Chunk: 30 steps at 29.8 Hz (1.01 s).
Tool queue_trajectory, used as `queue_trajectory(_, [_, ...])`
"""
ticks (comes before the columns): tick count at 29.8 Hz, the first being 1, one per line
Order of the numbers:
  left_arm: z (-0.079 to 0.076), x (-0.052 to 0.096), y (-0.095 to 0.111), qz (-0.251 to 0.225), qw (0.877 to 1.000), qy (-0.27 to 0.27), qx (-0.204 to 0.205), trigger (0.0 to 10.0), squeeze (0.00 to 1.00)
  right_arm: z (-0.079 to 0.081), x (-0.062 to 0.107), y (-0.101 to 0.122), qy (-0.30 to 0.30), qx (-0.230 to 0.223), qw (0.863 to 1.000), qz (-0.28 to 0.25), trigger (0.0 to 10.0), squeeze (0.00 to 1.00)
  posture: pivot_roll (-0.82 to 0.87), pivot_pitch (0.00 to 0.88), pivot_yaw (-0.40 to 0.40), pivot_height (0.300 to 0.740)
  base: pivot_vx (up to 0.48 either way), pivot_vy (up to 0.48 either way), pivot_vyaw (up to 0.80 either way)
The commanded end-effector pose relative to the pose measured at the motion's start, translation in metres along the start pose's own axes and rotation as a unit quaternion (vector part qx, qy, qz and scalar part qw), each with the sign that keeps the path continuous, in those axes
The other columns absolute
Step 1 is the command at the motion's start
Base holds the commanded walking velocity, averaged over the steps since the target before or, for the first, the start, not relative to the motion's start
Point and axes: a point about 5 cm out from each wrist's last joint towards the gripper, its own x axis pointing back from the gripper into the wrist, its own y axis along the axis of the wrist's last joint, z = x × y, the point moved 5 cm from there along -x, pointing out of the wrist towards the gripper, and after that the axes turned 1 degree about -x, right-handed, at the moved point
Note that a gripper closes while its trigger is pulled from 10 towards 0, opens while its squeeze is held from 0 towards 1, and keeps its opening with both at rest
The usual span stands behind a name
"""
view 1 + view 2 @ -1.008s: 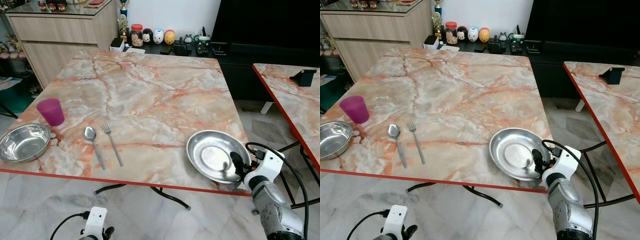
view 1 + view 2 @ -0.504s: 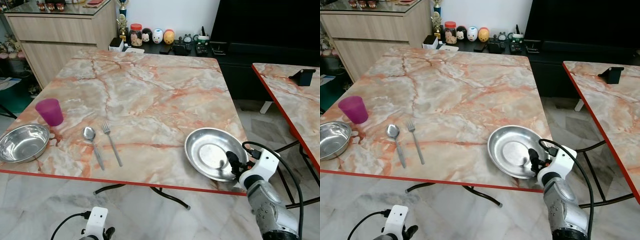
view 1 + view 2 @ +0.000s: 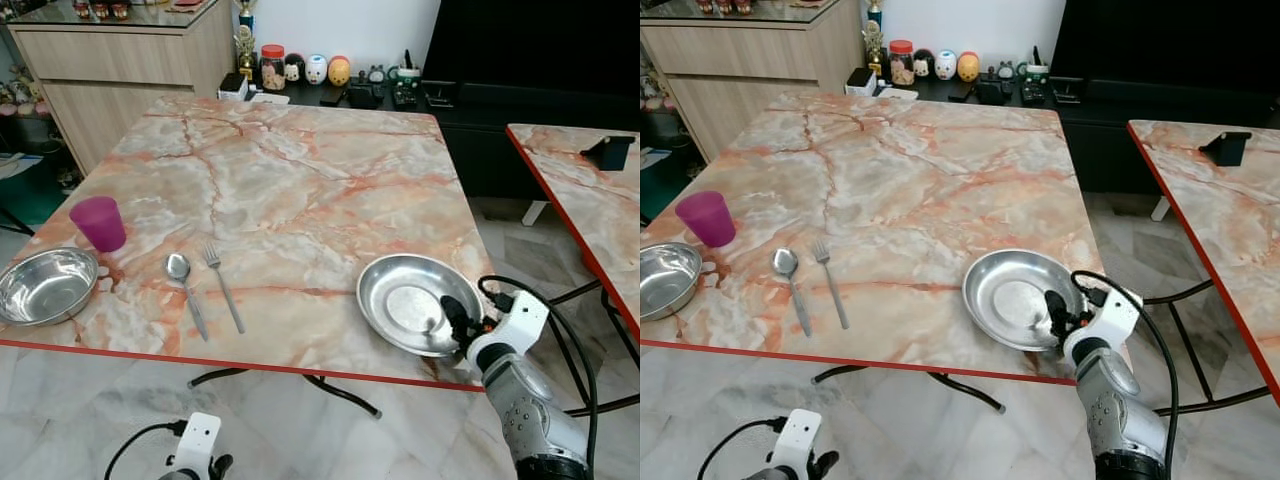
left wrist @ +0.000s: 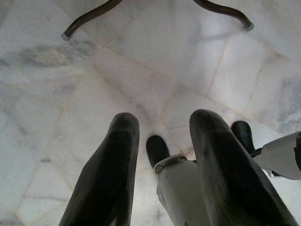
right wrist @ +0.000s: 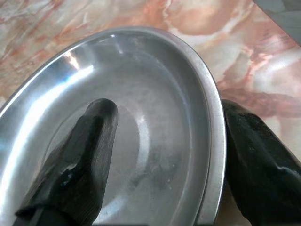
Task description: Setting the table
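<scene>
From my remote seat I see the right gripper (image 3: 456, 318) at the near right corner of the marble table (image 3: 300, 190), its two black fingers straddling the near rim of a shallow steel plate (image 3: 410, 303) — one finger (image 5: 80, 155) lies inside the dish, the other (image 5: 261, 160) outside against the rim, so the plate's edge is between them but not pinched. The plate sits flat, its near side close to the table's red front edge (image 3: 250, 363). Ahead of the gripper and off to its left the marble is bare and wide, running up to the far edge where small jars and figurines (image 3: 305, 70) stand on a low dark cabinet. Far to the gripper's left, along the same front edge, lie a fork (image 3: 224, 286) and a spoon (image 3: 186, 290) side by side, just apart, then a steel bowl (image 3: 45, 285) at the left corner with a purple cup (image 3: 98, 222) just beyond it. To the gripper's right a gap of floor separates this table from a second marble table (image 3: 580, 190). The left gripper (image 4: 160, 165) hangs low over the tiled floor (image 4: 70, 84) — its fingers are spread with nothing between them.
</scene>
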Motion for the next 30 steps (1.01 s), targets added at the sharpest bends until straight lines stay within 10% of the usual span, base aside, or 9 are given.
queue_trajectory(1, [-0.002, 0.000, -0.003, 0.004, 1.000, -0.006, -0.009, 10.0, 0.00, 0.002, 0.002, 0.005, 0.003, -0.004, 1.000, -0.006, 10.0, 0.00, 0.02, 0.000, -0.049, 0.736, 0.000, 0.000, 0.00])
queue_trajectory(20, [-0.008, 0.000, -0.003, 0.004, 1.000, -0.020, -0.022, 10.0, 0.00, -0.005, 0.007, -0.011, -0.023, -0.009, 0.999, 0.029, 10.0, 0.00, 0.02, 0.000, -0.049, 0.736, 0.000, 0.000, 0.00])
queue_trajectory(22, [-0.008, 0.000, -0.004, 0.006, 1.000, -0.019, -0.023, 10.0, 0.00, -0.006, 0.007, -0.011, -0.024, -0.014, 0.999, 0.027, 0.7, 0.00, 0.02, 0.000, -0.049, 0.736, 0.000, 0.000, 0.00])
queue_trajectory(30, [-0.008, 0.001, -0.006, 0.009, 1.000, -0.018, -0.023, 10.0, 0.00, -0.002, 0.005, -0.009, -0.020, -0.015, 0.999, 0.025, 0.0, 0.00, 0.02, 0.000, -0.050, 0.736, 0.000, 0.000, 0.00])
